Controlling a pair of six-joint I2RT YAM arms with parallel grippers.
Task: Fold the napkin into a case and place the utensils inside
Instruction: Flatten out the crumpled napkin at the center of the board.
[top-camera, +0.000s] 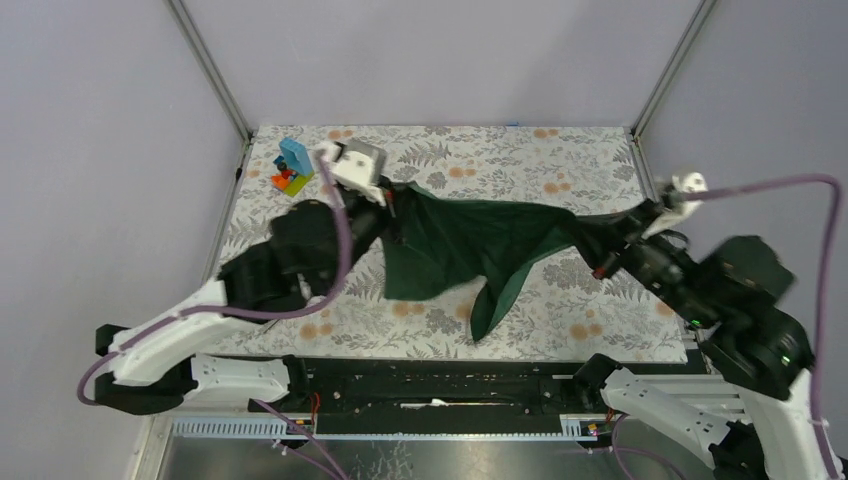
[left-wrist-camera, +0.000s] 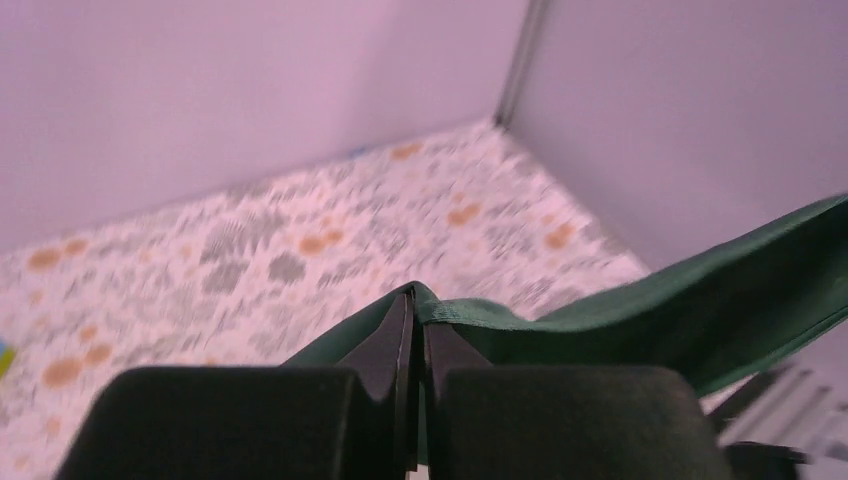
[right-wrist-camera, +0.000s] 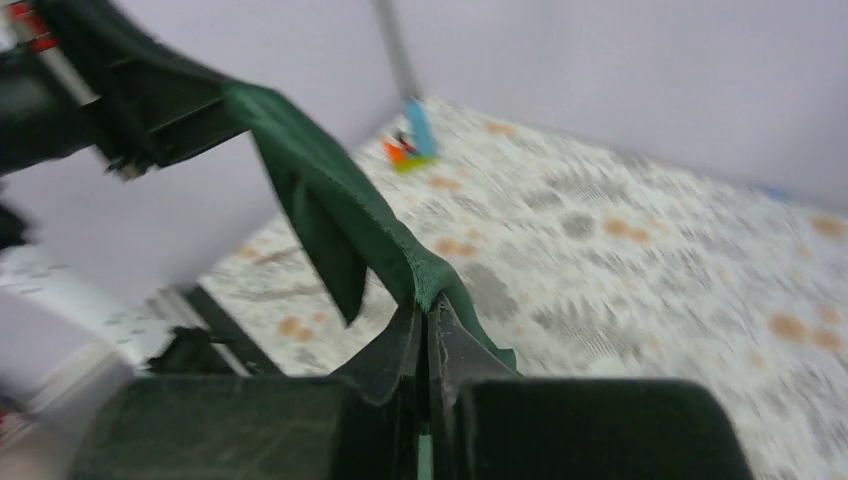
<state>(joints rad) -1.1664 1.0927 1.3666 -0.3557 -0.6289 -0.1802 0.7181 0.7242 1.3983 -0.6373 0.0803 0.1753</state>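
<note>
I see the floral table covering (top-camera: 520, 150) filling the work area, grey fern prints with orange blossoms. Above its middle hangs the dark green napkin (top-camera: 470, 240), strung out between my two arms as a loose, sagging sheet. Its top edge runs from left to right, and one long corner droops toward the near edge of the table. From the top camera I cannot tell whether that corner touches the covering.

The left gripper (top-camera: 390, 205) is clamped on the napkin's left end. In the left wrist view, its fingers (left-wrist-camera: 395, 335) are pressed together with the hemmed edge pinched between them. The right gripper (top-camera: 592, 240) is clenched on the opposite end, and its wrist camera shows a bunched fold caught between the tips.

A colourful toy block stack (top-camera: 293, 167) sits at the far left corner, well apart from the cloth.
</note>
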